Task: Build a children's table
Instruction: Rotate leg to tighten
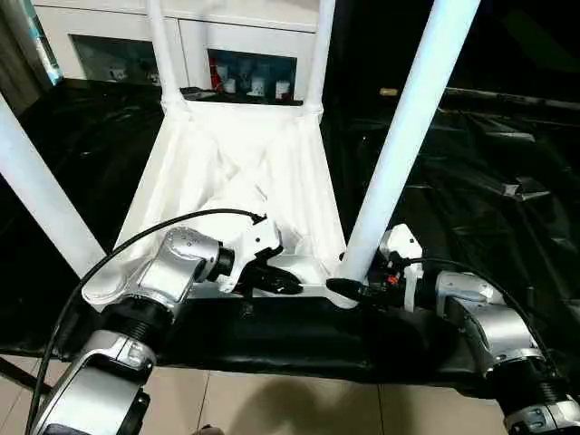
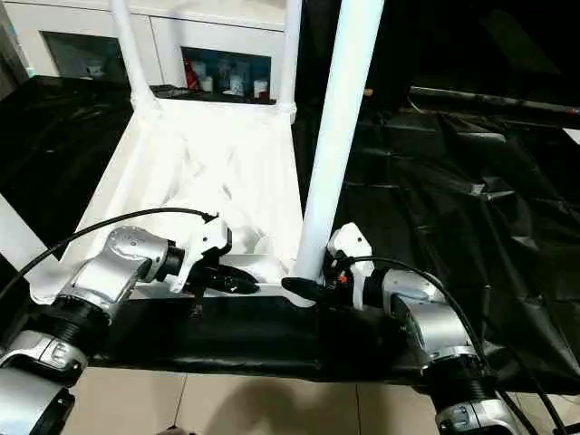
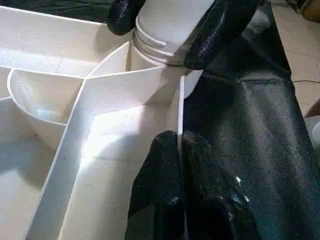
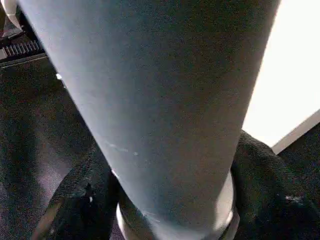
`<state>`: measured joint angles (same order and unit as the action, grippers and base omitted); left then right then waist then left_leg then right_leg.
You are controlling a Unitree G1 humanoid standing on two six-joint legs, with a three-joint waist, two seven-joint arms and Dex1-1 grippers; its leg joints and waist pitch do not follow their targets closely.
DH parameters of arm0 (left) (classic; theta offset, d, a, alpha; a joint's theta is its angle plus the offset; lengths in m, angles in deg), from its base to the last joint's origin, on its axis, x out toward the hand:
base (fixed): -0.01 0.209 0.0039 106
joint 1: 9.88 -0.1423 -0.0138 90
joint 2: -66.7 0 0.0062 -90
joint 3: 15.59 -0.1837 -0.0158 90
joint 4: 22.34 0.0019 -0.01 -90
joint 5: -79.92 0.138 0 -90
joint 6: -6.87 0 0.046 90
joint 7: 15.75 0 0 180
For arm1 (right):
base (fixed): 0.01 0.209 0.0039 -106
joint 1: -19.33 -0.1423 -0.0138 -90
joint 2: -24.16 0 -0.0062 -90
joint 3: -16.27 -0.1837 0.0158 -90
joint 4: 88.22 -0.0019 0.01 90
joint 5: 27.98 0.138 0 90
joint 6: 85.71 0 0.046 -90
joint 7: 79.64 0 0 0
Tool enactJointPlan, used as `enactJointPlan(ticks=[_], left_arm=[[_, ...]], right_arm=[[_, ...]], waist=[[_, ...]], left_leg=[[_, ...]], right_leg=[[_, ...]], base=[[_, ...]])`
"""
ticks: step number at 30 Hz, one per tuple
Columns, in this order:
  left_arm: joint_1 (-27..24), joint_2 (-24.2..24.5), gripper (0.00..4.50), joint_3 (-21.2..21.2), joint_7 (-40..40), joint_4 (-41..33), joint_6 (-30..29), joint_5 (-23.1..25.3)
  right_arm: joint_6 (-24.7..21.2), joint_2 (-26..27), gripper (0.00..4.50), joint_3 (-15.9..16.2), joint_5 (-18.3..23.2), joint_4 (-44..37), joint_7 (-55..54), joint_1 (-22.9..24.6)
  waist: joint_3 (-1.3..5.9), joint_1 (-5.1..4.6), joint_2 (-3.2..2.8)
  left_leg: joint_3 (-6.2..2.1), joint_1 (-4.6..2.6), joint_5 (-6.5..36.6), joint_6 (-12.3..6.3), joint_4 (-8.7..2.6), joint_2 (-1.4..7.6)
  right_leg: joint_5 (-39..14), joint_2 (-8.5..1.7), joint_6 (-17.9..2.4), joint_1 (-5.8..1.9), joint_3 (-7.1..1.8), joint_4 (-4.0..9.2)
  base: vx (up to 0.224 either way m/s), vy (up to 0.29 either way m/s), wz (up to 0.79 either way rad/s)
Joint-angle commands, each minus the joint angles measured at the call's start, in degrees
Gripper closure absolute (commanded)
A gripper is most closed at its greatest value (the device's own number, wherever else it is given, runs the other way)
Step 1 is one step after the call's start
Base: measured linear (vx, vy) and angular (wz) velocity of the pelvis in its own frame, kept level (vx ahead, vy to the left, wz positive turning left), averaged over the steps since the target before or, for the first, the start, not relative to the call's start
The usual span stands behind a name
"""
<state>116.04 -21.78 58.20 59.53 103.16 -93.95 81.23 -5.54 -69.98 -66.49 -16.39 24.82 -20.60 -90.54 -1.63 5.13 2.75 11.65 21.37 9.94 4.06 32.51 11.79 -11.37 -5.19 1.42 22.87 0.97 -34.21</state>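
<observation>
Black cloth [image 1: 453, 181] surrounds table [image 1: 227, 172]; cabinet [image 1: 118, 36] behind.

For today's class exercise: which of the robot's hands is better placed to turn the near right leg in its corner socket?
Right. The right hand has its fingers around the leg at its base; the left hand is shut on the table's near rim.

My right gripper [image 1: 349, 288] straddles the near leg [image 1: 399, 145] (blocking it); bare black cloth [image 1: 471, 181] lies beyond.
</observation>
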Motion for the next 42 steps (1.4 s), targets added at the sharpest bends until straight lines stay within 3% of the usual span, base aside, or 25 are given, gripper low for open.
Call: enactJointPlan(ticks=[1,6,8,11,13,14,15,16,17,22,23,24,29,34,36,37,38,39,42], left_arm=[[-2.2,-0.8,4.50,-2.4,0.6,1.0,-1.0,0.1],[-1.8,-2.4,4.50,-1.6,-4.0,2.4,-0.6,0.9],[-0.9,-4.0,4.50,-0.9,-8.4,4.2,-0.4,1.8],[1.4,-7.8,4.50,0.7,-19.3,8.6,-0.9,3.3],[3.4,-11.4,4.50,2.1,-27.7,11.6,-1.8,4.0],[4.1,-12.8,4.50,2.4,-30.4,12.5,-2.0,4.1],[4.1,-12.8,4.50,2.4,-30.4,12.5,-2.0,4.1],[4.6,-13.9,4.50,2.5,-32.1,13.0,-2.2,4.2],[5.3,-15.5,4.50,2.6,-34.2,13.7,-1.8,4.3],[6.1,-16.8,4.50,1.7,-33.8,14.9,0.5,5.0],[6.1,-16.6,4.50,1.4,-33.5,15.2,1.2,5.3],[6.1,-16.5,4.50,1.3,-33.4,15.3,1.4,5.3],[5.6,-13.9,4.50,-0.2,-29.3,15.9,4.7,5.9],[5.8,-11.1,4.50,-0.8,-23.9,17.0,8.0,6.5],[5.9,-10.8,4.50,-0.9,-23.2,17.0,8.4,6.5],[5.7,-9.7,4.50,-1.5,-18.6,16.5,10.8,5.6],[5.7,-9.7,4.50,-1.5,-18.6,16.5,10.8,5.6],[5.4,-9.1,4.50,-1.9,-15.2,15.7,11.5,4.7],[4.8,-7.5,4.50,-3.3,-6.6,13.3,13.0,3.0]], right_arm=[[-0.6,-0.2,1.83,-0.3,0.0,-0.4,-0.5,1.0],[0.4,1.2,1.85,-1.1,-0.4,0.8,-4.1,1.8],[1.1,2.9,1.86,-2.4,-1.3,2.7,-9.5,1.5],[1.2,6.9,1.86,-5.6,-3.0,6.5,-22.3,0.5],[-0.9,11.1,1.86,-8.5,-2.7,7.9,-31.9,-0.1],[-1.5,12.7,1.86,-8.8,-2.9,7.8,-34.7,-0.1],[-1.5,12.7,1.86,-8.8,-2.9,7.8,-34.7,-0.1],[-2.1,14.0,1.86,-8.5,-3.3,7.5,-36.4,-0.1],[-2.5,16.1,1.86,-7.4,-3.7,6.8,-37.5,-0.2],[-0.2,18.3,1.86,-5.3,-4.4,5.6,-36.5,-0.8],[0.3,18.0,1.30,-5.4,-4.2,5.4,-35.6,-0.8],[0.5,17.9,1.30,-5.4,-4.1,5.3,-35.3,-0.8],[0.2,12.0,0.80,-5.6,-0.7,0.0,-25.8,0.6],[-3.1,1.0,0.75,-4.5,4.2,-9.9,-9.2,6.1],[-3.1,-0.1,0.75,-4.5,4.6,-10.6,-7.9,6.6],[-4.1,-3.3,0.75,-6.8,6.4,-12.7,-5.2,8.4],[-4.1,-3.3,0.75,-6.8,6.4,-12.7,-5.2,8.4],[-5.0,-5.1,0.75,-8.2,7.7,-13.9,-3.7,9.5],[-6.7,-9.8,0.75,-11.6,10.5,-16.7,-0.5,12.4]], waist=[[2.84,-0.02,0.32],[2.70,-0.01,0.30],[2.41,-0.17,0.33],[2.18,-0.46,0.44],[2.00,-0.64,0.37],[2.12,-0.54,0.02],[2.08,-0.64,0.31],[2.08,-0.54,0.35],[2.14,-0.49,-0.08],[2.26,-0.52,0.04],[2.28,-0.50,-0.39],[2.23,-0.58,-0.24],[2.29,-0.34,-0.06],[2.08,-0.19,-0.27],[2.25,-0.23,-0.03],[2.26,-0.40,0.04],[2.52,-0.06,0.05],[2.58,0.06,-0.31],[2.50,0.69,-0.36]], left_leg=[[-0.36,-1.04,8.3,-4.38,-3.04,1.34],[-0.38,-1.06,9.2,-4.28,-3.13,1.36],[-0.36,-1.24,11.4,-3.06,-3.41,1.38],[-0.69,-1.54,18.0,0.34,-3.90,1.29],[-0.93,-1.71,19.9,1.58,-4.09,1.27],[-1.06,-1.83,20.2,1.81,-4.11,1.19],[-1.15,-1.63,20.5,1.83,-4.21,1.15],[-1.11,-1.59,20.6,1.41,-4.19,1.14],[-1.17,-1.62,20.6,1.21,-4.20,1.12],[-1.18,-1.24,19.4,0.44,-4.37,1.11],[-1.20,-1.26,19.2,0.53,-4.43,1.14],[-1.15,-1.21,19.4,0.45,-4.43,1.12],[-1.10,-1.17,19.8,-0.68,-4.31,1.18],[-1.30,-0.60,18.6,-2.13,-4.45,1.15],[-1.26,-0.67,18.4,-2.32,-4.23,1.30],[-1.29,-0.46,17.5,-2.33,-4.28,1.24],[-1.21,-0.75,16.5,-2.64,-4.00,1.44],[-1.10,-0.95,15.8,-2.85,-3.90,1.45],[-0.71,-1.08,13.2,-3.99,-3.55,1.55]], right_leg=[[0.4,-2.00,-14.9,-2.40,-0.99,2.68],[-1.2,-2.04,-14.7,-2.32,-0.99,2.88],[-4.7,-2.03,-14.1,-1.93,-1.03,3.45],[-17.4,-2.39,-10.7,-1.58,-1.19,4.59],[-21.6,-2.41,-9.1,-1.17,-1.21,5.04],[-22.5,-2.49,-8.6,-1.21,-1.15,5.14],[-23.5,-2.41,-7.7,-1.24,-1.09,5.39],[-23.5,-2.37,-7.1,-1.13,-1.17,5.51],[-22.8,-2.34,-6.9,-1.06,-1.21,5.50],[-19.6,-2.22,-6.9,-1.32,-1.12,5.37],[-18.6,-2.21,-7.2,-1.36,-1.14,5.26],[-18.4,-2.16,-7.2,-1.33,-1.13,5.38],[-18.2,-2.17,-7.2,-1.63,-1.14,5.42],[-19.4,-2.28,-6.2,-2.17,-0.99,5.61],[-18.9,-2.37,-6.8,-1.98,-1.05,5.58],[-18.4,-2.38,-7.4,-2.06,-0.99,5.47],[-16.1,-2.38,-8.0,-1.96,-1.09,5.26],[-14.2,-2.31,-8.8,-1.85,-1.17,5.09],[-7.3,-2.07,-11.8,-1.94,-1.22,4.38]], base=[[0.000,0.000,0.00],[0.000,0.000,0.00],[0.000,0.000,0.00],[0.000,0.000,0.00],[0.000,0.000,0.00],[0.000,0.000,0.00],[0.000,0.000,0.00],[0.000,0.000,0.00],[0.000,0.000,0.00],[0.000,0.000,0.00],[0.000,0.000,0.00],[0.000,0.000,0.00],[0.000,0.000,0.00],[0.000,0.000,0.00],[0.000,0.000,0.00],[0.000,0.000,0.00],[0.000,0.000,0.00],[0.000,0.000,0.00],[0.000,0.000,0.00]])
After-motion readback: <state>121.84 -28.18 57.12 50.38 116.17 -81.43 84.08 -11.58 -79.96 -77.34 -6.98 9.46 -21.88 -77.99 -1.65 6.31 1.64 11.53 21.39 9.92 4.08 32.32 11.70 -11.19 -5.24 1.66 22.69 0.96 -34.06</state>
